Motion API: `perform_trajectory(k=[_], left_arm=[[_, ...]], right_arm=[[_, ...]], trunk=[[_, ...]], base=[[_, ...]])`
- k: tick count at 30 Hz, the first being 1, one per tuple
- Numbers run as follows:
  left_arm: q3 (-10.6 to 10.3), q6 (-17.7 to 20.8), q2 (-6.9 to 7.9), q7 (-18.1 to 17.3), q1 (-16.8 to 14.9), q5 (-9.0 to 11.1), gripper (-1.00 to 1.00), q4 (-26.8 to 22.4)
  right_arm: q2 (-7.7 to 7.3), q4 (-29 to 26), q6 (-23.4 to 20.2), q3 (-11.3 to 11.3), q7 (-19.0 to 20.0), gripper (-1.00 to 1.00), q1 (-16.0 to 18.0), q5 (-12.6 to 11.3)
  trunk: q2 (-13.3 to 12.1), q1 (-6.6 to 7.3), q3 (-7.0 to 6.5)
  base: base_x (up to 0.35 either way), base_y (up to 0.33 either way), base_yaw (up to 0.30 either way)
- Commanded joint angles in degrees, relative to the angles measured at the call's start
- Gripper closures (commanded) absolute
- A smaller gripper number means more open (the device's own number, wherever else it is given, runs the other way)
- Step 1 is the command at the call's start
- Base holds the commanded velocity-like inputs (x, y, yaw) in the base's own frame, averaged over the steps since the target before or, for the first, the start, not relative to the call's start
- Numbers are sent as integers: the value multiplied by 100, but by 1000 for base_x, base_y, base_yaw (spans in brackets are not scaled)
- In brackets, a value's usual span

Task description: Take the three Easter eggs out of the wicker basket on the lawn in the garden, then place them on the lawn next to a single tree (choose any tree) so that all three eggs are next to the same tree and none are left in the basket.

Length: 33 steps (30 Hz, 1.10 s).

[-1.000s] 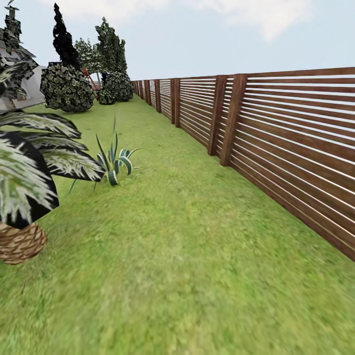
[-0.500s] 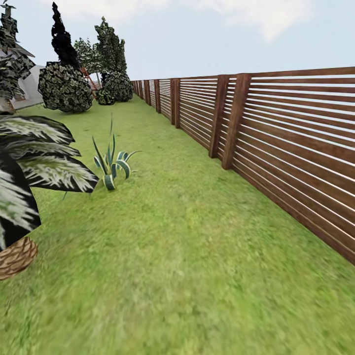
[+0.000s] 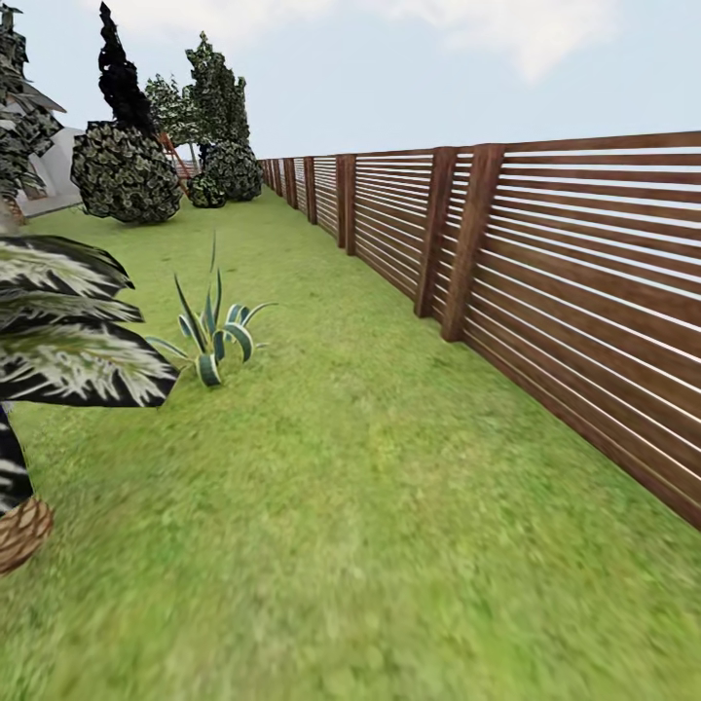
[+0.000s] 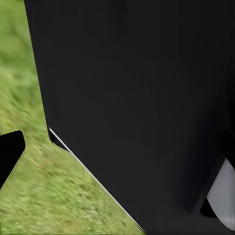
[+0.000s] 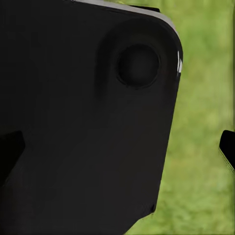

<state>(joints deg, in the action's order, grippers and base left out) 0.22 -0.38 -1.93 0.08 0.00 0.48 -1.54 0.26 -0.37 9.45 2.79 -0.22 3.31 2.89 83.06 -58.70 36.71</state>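
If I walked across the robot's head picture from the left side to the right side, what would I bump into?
Big black-and-white leafy plant → little spiky striped agave → open green lawn → long brown wooden fence.

**No readable text**

No words, labels, brands, numbers or signs can be read in any view — the fence carries plain wooden slats with no plate or marking, and the lawn bears nothing written. In both wrist views the dark robot panels are blank — no sticker, print or serial number on them.
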Motion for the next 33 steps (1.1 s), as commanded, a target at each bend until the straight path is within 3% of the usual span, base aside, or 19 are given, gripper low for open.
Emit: perform_trajectory(k=[1, 33], left_arm=[[3, -5, -1, 1, 0, 5, -100, -4], [-3, -78, -1, 2, 0, 1, -100, -4]], right_arm=[[4, 4, 14, 21, -7, -100, 3, 26], [20, 3, 14, 27, -14, -100, 3, 25]], trunk=[[2, -3, 4], [2, -3, 4]], base=[[341, 0, 0], [341, 0, 0]])
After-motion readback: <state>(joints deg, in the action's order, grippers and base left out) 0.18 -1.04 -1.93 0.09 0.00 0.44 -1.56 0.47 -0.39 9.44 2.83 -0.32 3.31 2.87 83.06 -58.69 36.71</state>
